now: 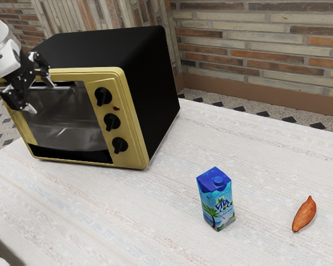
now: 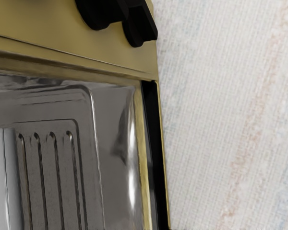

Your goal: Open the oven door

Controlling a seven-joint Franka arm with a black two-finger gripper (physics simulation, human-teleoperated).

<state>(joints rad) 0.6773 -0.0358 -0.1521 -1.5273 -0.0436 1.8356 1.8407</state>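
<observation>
I am holding my gripper point(image 1: 41, 96) with fingers spread, gripping nothing, at the oven's front. The handle point(image 2: 2, 182) is lying close to it; the oven door point(image 1: 66, 124) is extending below. For a sound grip, I am centring on the bar before closing and pulling outward-down, avoiding the knobs point(image 1: 111, 121) beyond.

Bright, soft light spreads over the tabletop point(image 1: 155, 221) in the exterior view, while the black side of the oven point(image 1: 150, 83) sinks into near-solid darkness. Pale reflections streak its window point(image 1: 66, 124). In the wrist view, white glare (almost burnt out) edges the shiny metal point(image 2: 131, 177) by the gold frame point(image 2: 143, 167).
</observation>
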